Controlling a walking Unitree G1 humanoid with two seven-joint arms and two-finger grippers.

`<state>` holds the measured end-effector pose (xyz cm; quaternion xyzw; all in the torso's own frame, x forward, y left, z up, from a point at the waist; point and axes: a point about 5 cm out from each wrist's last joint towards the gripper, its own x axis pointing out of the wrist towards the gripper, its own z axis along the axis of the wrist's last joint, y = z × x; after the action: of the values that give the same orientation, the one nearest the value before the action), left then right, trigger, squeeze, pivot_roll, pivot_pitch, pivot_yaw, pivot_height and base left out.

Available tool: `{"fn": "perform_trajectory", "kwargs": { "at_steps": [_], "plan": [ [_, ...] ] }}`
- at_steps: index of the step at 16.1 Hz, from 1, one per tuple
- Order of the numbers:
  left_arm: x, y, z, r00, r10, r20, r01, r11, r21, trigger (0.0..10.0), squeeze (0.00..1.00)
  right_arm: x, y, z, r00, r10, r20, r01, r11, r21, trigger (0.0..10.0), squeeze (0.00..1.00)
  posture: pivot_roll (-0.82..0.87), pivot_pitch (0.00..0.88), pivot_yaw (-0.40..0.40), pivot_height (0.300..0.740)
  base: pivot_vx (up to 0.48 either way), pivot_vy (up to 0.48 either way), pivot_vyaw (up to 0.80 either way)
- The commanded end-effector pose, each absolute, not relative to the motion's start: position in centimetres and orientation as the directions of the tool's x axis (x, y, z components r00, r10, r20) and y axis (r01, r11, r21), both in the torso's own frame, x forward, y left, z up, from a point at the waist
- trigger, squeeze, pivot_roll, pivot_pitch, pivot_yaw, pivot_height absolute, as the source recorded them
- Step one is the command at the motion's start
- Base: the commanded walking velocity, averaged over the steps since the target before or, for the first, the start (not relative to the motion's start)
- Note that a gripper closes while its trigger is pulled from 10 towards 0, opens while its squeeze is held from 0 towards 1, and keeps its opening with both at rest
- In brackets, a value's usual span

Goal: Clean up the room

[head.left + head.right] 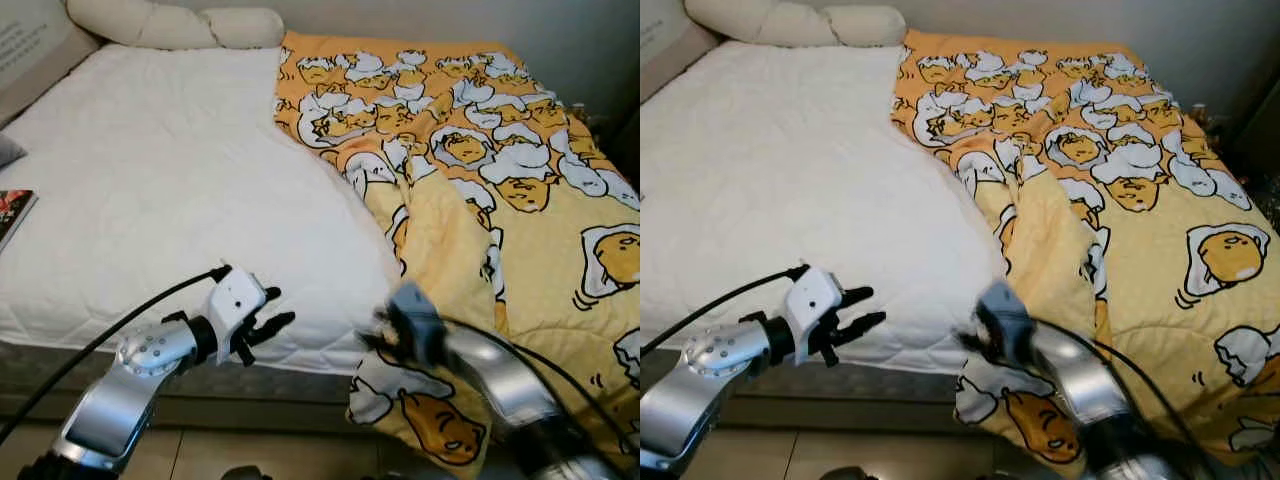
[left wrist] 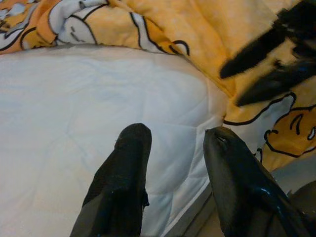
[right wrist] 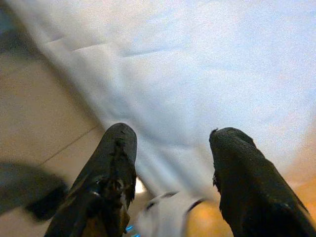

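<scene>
A yellow blanket (image 1: pixel 470 180) printed with cartoon egg figures covers the right half of the bed, its long axis running from the pillows (image 1: pixel 175 25) at the head down to the foot, where its lower edge spills over the mattress (image 1: pixel 150 200) side toward the floor. The white quilted mattress lies bare on the left half.

The left gripper (image 1: pixel 262 322) hovers at the mattress's near edge, fingers spread, pointing toward the blanket's hanging corner. The right gripper (image 1: pixel 378 335) sits blurred just beside that corner; its wrist view shows the fingers (image 3: pixel 111 168) apart over white fabric with nothing between them.

The left wrist view catches the right gripper's black fingers (image 2: pixel 256 49) against the blanket. The left eye view takes in a book (image 1: pixel 12 210) at the mattress's far left edge
</scene>
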<state>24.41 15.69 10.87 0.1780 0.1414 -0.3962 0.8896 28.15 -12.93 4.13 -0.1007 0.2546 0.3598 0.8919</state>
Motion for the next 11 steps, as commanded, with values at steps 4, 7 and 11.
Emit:
{"fn": "perform_trajectory", "kwargs": {
  "at_steps": [4,7,11],
  "plan": [
    [23.8,15.5,10.9,0.647,-0.653,-0.394,0.754,0.624,0.204,10.0,0.0,30.8,-13.6,2.7,0.797,0.238,-0.555,-0.366,0.921,-0.132,10.0,1.0,0.14,0.0,-0.004,0.74,0.0,0.0,0.0],
    [23.1,15.6,11.3,0.639,-0.666,-0.385,0.761,0.618,0.196,10.0,0.0,32.2,-12.0,2.5,0.82,0.086,-0.566,-0.26,0.936,-0.235,10.0,1.0,0.16,0.0,0.003,0.74,0.0,0.0,0.0],
    [22.0,16.0,12.0,0.634,-0.669,-0.388,0.765,0.616,0.187,10.0,0.0,33.1,-10.6,2.9,0.83,0.037,-0.557,-0.224,0.936,-0.27,10.0,1.0,0.21,0.026,-0.009,0.74,0.0,0.0,0.0]
  ]
}}
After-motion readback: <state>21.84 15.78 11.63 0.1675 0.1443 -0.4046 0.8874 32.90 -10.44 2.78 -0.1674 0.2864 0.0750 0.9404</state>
